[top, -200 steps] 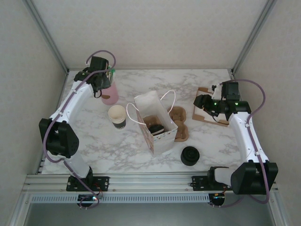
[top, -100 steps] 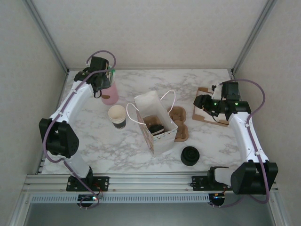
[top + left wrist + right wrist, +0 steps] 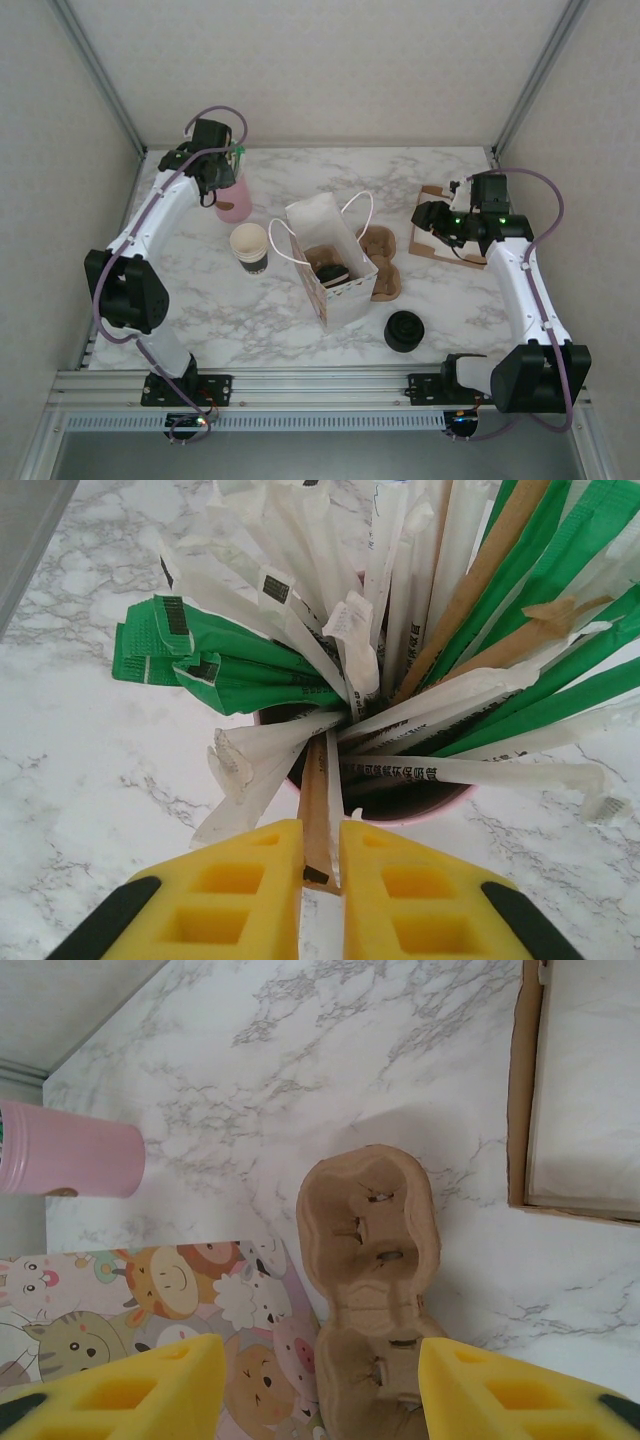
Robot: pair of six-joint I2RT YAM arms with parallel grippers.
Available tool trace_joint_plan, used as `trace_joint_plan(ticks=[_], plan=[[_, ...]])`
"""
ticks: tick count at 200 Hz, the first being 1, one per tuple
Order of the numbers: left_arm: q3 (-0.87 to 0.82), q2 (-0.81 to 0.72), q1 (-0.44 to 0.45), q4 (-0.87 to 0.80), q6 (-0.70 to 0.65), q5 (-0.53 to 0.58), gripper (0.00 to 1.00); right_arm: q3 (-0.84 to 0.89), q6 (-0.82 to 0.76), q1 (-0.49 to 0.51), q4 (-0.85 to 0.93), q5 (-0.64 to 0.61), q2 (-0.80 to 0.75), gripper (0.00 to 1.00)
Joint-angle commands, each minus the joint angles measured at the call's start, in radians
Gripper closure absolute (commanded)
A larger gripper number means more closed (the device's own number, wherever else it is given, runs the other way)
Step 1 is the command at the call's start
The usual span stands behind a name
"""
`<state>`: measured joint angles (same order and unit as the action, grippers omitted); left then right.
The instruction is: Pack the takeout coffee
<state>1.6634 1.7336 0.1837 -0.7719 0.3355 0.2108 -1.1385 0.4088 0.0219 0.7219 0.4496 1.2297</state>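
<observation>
The takeout coffee (image 3: 333, 273), with its black lid, stands inside the open paper bag (image 3: 345, 290) at mid-table. My left gripper (image 3: 222, 185) is at the pink cup (image 3: 234, 203) of wrapped straws at the back left. In the left wrist view its yellow fingers (image 3: 250, 880) are closing on a brown wrapped straw (image 3: 318, 820) sticking out over the cup's rim (image 3: 420, 805), with a white wrapper pressed beside it. My right gripper (image 3: 425, 215) hangs open above the brown cardboard carrier (image 3: 370, 1250), nothing between its fingers (image 3: 140, 1390).
A lidless cup (image 3: 249, 247) stands left of the bag. A stack of black lids (image 3: 404, 331) sits near the front. A cardboard tray of napkins (image 3: 440, 238) lies at the right. The bag's cartoon-animal side (image 3: 170, 1290) is beside the carrier.
</observation>
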Motion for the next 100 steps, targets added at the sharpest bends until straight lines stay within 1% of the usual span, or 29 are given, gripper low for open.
trace_joint_plan(ticks=[1,28,44,57,100], plan=[[0.031,0.009,0.007,-0.034,-0.015,0.032,0.83,0.012,-0.016,-0.007,0.002,0.014,0.000,0.46],[0.027,0.009,0.007,-0.035,-0.014,0.033,0.81,0.013,-0.018,-0.007,0.004,0.014,-0.002,0.46],[0.028,0.011,0.007,-0.036,-0.013,0.031,0.76,0.011,-0.018,-0.007,0.005,0.014,0.000,0.46],[0.028,0.009,0.007,-0.036,-0.013,0.030,0.74,0.013,-0.018,-0.007,0.004,0.017,-0.002,0.46],[0.024,0.013,0.007,-0.034,-0.013,0.026,0.77,0.013,-0.018,-0.007,0.004,0.017,-0.001,0.46]])
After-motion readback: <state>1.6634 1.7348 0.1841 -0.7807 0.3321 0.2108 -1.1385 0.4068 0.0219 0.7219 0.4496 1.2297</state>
